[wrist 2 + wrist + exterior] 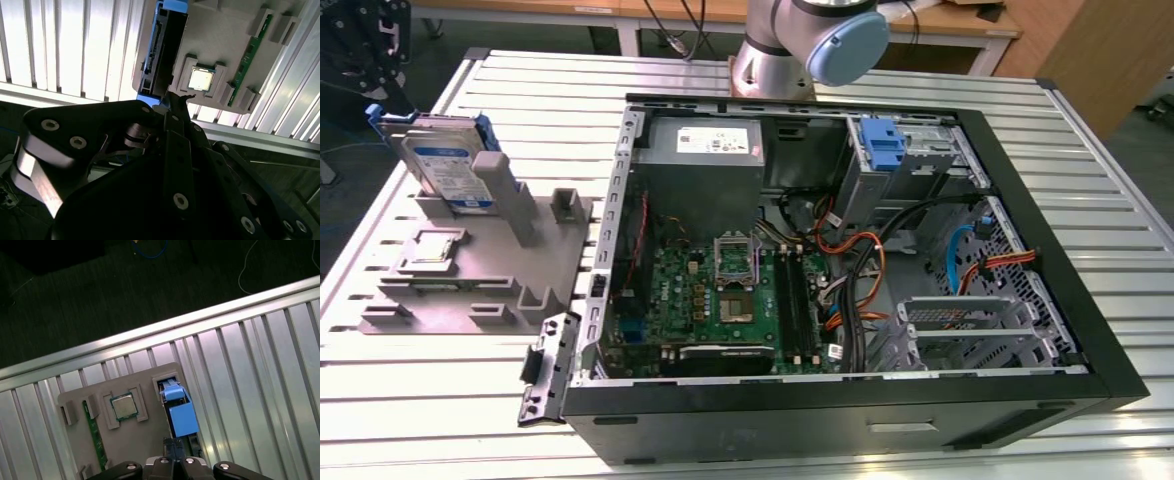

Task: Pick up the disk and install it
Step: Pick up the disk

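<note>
The disk (443, 168) stands upright in a slot of the grey holder plate (494, 265) on the exterior view's left, its white-and-blue label facing out and blue rails on its edges. Both wrist views look down on it edge-on: the disk (182, 419) shows its blue rail, and the disk (165, 50) its dark side. My gripper (173, 444) hangs above the holder, close to the disk but apart from it, with its black fingers together and nothing between them. The same gripper (176, 102) shows its tips just short of the disk's end.
The open computer case (1067, 300) lies in the middle of the slatted table (1107, 180), with a blue latch (887, 145) at its far drive bay and a metal cage (961, 330) near the front. A square chip (124, 407) and a green memory stick (96, 435) sit on the holder.
</note>
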Motion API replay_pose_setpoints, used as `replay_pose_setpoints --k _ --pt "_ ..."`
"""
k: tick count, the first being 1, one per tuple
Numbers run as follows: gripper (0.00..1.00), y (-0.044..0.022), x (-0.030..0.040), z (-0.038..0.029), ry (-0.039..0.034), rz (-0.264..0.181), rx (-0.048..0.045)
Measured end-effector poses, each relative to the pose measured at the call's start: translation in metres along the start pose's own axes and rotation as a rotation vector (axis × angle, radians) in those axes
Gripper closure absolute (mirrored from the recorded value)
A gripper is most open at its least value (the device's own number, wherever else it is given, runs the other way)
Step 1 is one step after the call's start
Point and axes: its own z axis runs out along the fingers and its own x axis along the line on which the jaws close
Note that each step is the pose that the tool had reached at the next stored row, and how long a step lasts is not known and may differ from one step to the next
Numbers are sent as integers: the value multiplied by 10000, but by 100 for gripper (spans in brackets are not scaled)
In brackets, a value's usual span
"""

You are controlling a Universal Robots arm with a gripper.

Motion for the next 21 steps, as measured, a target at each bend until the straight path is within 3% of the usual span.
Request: replay_pose_setpoints --k 5,7,8,11,12,15,16,21 --pt "90 0 0 0 0 -21 -1" --pt "90 1 0 15 -5 -264 -6" --pt "90 21 7 32 -137 -573 -45" --pt "90 72 22 33 -544 -564 -150" --pt "90 96 28 33 -607 -561 -156" --pt "89 165 51 36 -626 -564 -140" --pt "83 172 54 36 -626 -568 -140" --pt "83 174 54 35 -626 -568 -141"
